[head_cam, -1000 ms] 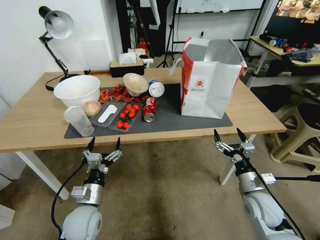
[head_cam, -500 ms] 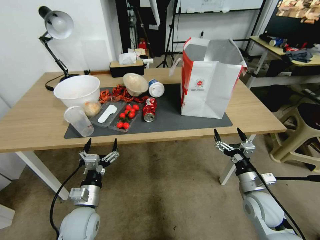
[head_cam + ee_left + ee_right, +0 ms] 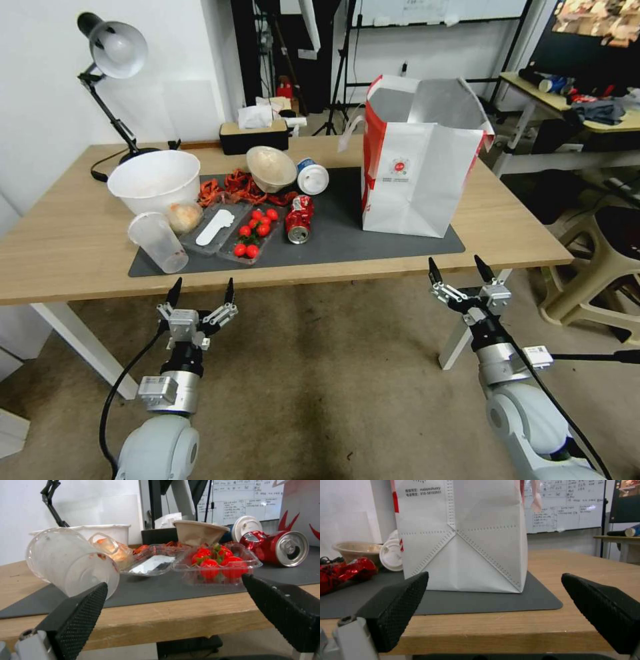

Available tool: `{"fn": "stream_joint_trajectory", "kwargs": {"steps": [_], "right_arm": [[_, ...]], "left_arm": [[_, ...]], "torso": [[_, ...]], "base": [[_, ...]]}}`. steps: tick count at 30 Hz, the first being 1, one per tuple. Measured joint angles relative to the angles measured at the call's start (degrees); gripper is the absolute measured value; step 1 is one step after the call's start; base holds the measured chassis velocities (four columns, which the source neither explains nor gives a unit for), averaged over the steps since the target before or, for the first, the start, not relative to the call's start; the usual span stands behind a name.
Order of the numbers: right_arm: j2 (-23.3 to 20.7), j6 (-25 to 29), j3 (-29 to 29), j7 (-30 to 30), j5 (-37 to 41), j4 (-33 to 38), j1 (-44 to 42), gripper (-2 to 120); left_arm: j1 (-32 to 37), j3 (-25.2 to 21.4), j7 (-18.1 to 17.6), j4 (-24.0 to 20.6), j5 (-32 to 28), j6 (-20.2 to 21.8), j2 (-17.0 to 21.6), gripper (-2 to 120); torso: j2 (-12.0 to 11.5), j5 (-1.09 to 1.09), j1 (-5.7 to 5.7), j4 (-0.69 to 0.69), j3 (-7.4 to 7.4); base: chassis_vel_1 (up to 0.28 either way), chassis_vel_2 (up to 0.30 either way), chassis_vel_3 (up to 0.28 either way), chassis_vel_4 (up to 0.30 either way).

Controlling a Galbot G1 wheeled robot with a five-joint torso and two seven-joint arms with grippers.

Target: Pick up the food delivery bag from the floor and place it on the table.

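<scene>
Closest to me, the 2 arms hung low over the floor, short of the table's near edge. The left gripper had just drifted a little down and outward from where it stood 1 second earlier, and over the last half second it barely shifted at all; its fingers were spread, holding nothing. The right gripper had kept its place throughout, fingers likewise spread and empty.

Just beyond the left gripper, on the dark grey mat, lay a tipped clear cup, a tray of tomatoes and a crushed red can.

Straight ahead of the right gripper and above it, the food delivery bag stood upright on the mat's right end, on the table, mouth open, clear of both grippers.

To my eye that meant the placing was done: bag released, arms pulled back and settling, nothing left but to rest.
</scene>
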Motion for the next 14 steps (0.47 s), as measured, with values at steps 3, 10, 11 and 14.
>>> {"fn": "stream_joint_trajectory", "kwargs": {"steps": [3, 10, 11, 14], "right_arm": [[0.0, 0.0, 0.0, 0.0, 0.0, 0.0, 0.0, 100], [0.0, 0.0, 0.0, 0.0, 0.0, 0.0, 0.0, 100], [0.0, 0.0, 0.0, 0.0, 0.0, 0.0, 0.0, 100], [0.0, 0.0, 0.0, 0.0, 0.0, 0.0, 0.0, 100]], "left_arm": [[0.0, 0.0, 0.0, 0.0, 0.0, 0.0, 0.0, 100], [0.0, 0.0, 0.0, 0.0, 0.0, 0.0, 0.0, 100], [0.0, 0.0, 0.0, 0.0, 0.0, 0.0, 0.0, 100], [0.0, 0.0, 0.0, 0.0, 0.0, 0.0, 0.0, 100]], "torso": [[0.0, 0.00, 0.00, 0.00, 0.00], [0.0, 0.00, 0.00, 0.00, 0.00], [0.0, 0.00, 0.00, 0.00, 0.00], [0.0, 0.00, 0.00, 0.00, 0.00]], "base": [[0.000, 0.000, 0.000, 0.000], [0.000, 0.000, 0.000, 0.000], [0.000, 0.000, 0.000, 0.000], [0.000, 0.000, 0.000, 0.000]]}}
